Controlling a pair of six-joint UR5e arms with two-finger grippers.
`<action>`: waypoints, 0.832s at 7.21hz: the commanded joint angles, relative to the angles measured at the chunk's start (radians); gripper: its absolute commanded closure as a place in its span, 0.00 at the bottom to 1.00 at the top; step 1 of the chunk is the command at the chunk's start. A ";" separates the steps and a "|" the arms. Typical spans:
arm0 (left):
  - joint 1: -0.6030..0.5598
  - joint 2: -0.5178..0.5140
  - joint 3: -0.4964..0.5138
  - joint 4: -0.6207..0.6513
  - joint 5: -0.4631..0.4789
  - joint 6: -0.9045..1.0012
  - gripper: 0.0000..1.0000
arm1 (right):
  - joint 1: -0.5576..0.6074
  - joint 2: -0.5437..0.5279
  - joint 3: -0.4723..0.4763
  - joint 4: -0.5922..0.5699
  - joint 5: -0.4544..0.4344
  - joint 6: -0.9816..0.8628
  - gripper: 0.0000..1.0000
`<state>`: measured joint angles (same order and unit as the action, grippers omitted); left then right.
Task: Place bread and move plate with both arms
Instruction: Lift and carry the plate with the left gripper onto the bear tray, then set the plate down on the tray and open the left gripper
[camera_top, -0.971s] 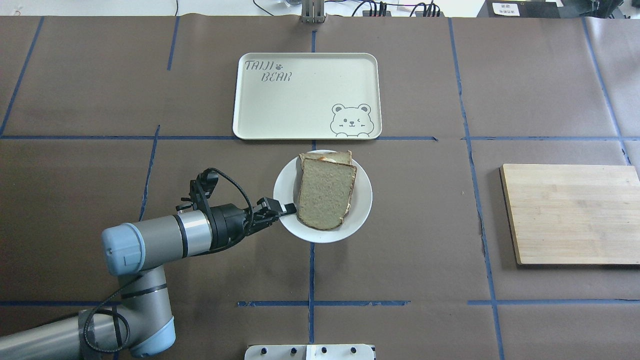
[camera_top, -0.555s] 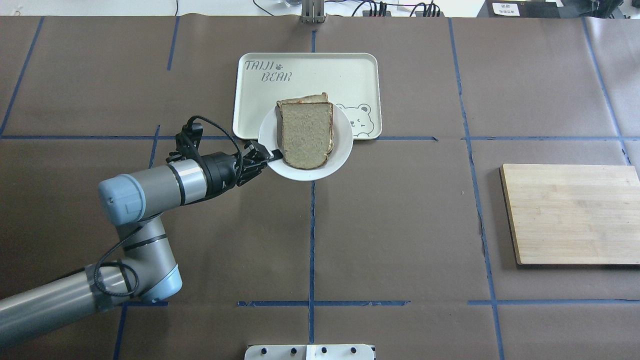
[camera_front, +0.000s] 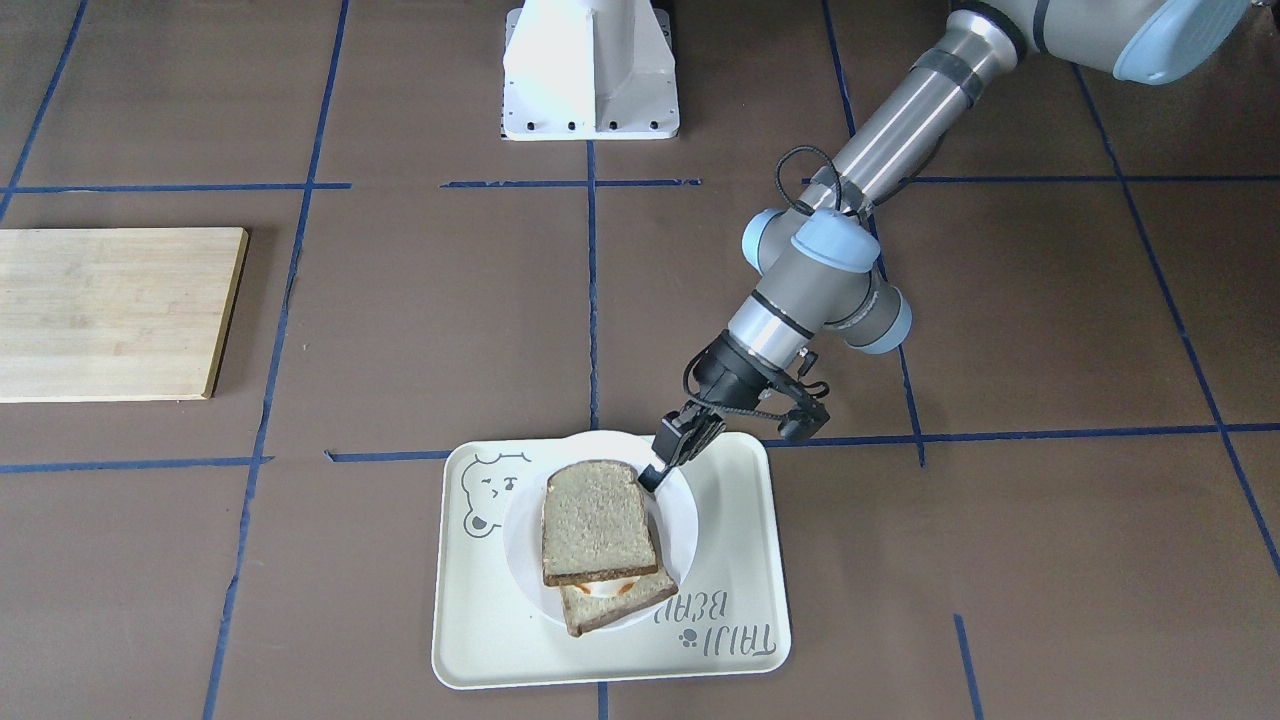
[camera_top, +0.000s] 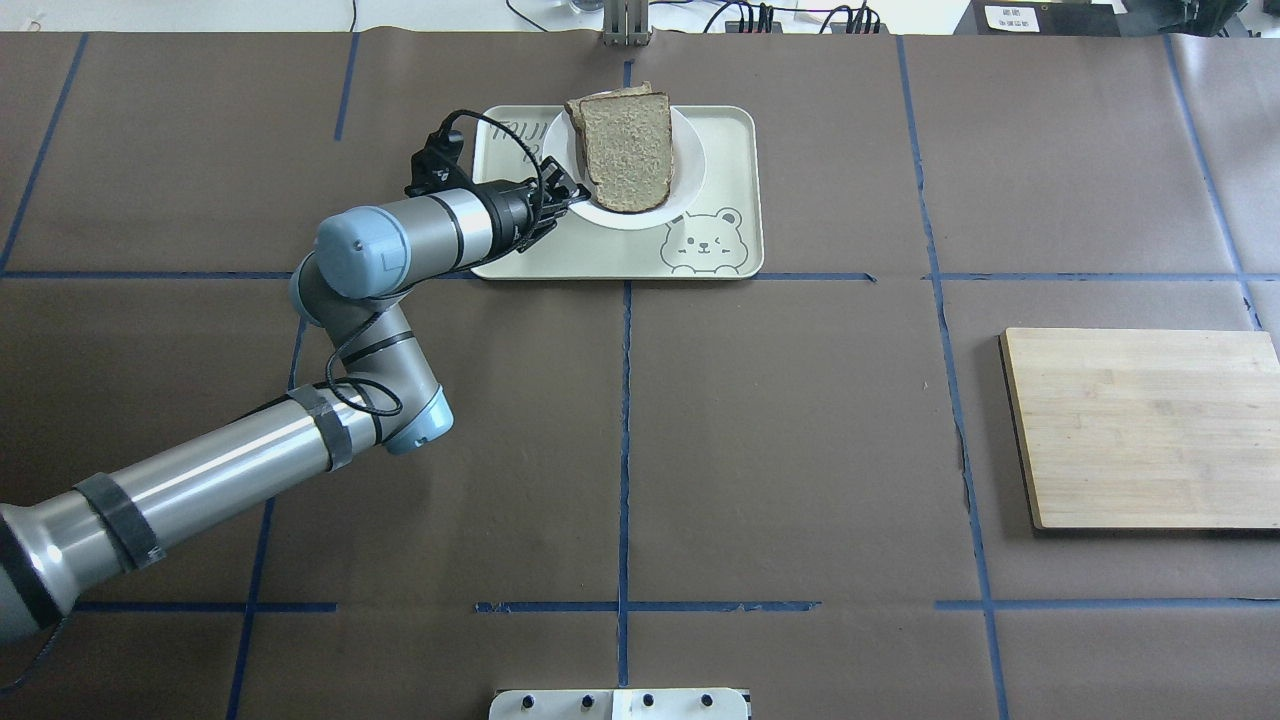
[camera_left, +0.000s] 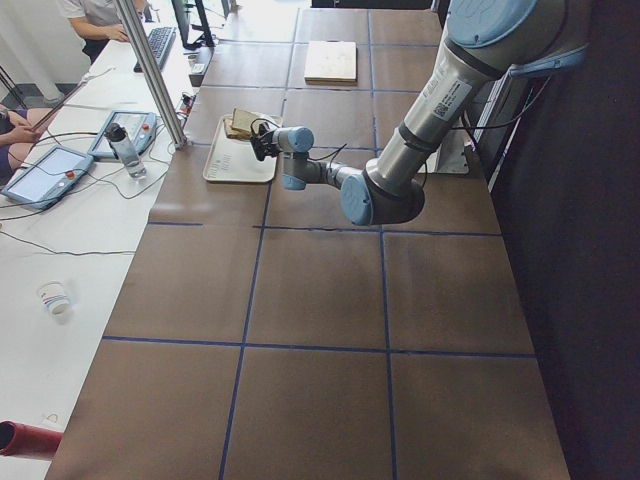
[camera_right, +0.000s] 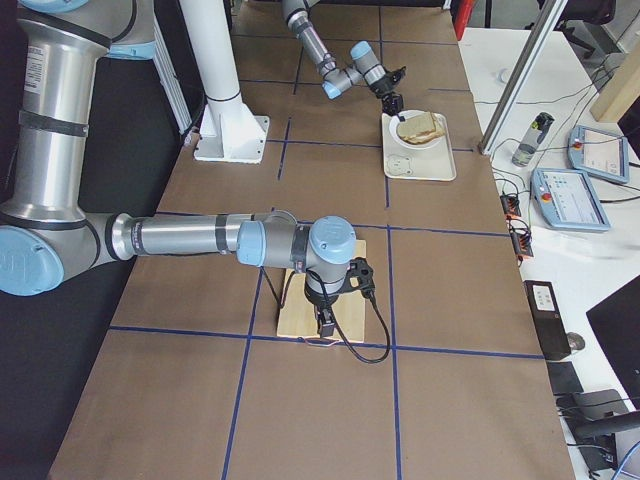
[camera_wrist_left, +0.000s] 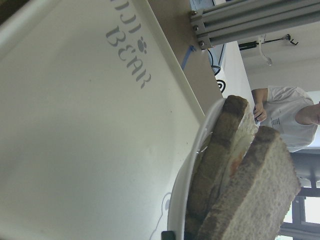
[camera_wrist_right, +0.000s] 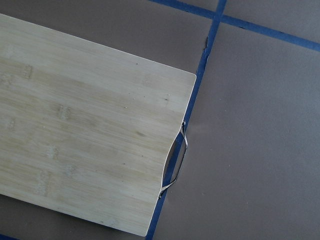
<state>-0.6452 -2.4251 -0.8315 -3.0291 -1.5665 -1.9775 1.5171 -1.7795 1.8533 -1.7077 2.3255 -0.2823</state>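
The small white plate (camera_top: 642, 217) is held over the cream bear tray (camera_top: 600, 255). The plain brown bread (camera_top: 628, 150) lies on it, on top of the egg-topped slice (camera_front: 615, 600). My left gripper (camera_top: 570, 197) is shut on the plate's left rim; it also shows in the front view (camera_front: 650, 478), with the plate (camera_front: 682, 520), bread (camera_front: 595, 520) and tray (camera_front: 480, 620). The left wrist view shows the plate rim (camera_wrist_left: 200, 150) and bread (camera_wrist_left: 260, 190) above the tray (camera_wrist_left: 75, 125). My right gripper (camera_right: 325, 325) hangs over the wooden board; I cannot tell whether it is open.
A wooden cutting board (camera_top: 1140, 425) lies at the right of the table and covers about the left half of the right wrist view (camera_wrist_right: 85, 150). The white pedestal (camera_front: 590, 70) stands at the robot's side. Blue tape lines cross the brown table cover. Operators sit beyond the far edge.
My left arm has carried the plate with both slices away from the robot, from the table in front of the tray to over the tray.
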 joint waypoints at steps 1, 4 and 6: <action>-0.007 -0.066 0.109 0.003 -0.004 0.003 0.91 | 0.000 0.000 -0.002 0.000 0.000 0.000 0.00; -0.056 -0.043 0.071 0.045 -0.165 0.087 0.25 | 0.000 0.000 -0.003 0.000 0.002 0.000 0.00; -0.111 0.079 -0.227 0.308 -0.321 0.100 0.15 | 0.000 0.002 -0.002 0.000 0.002 0.000 0.00</action>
<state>-0.7248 -2.4161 -0.8886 -2.8712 -1.7953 -1.8912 1.5171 -1.7790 1.8508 -1.7073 2.3270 -0.2822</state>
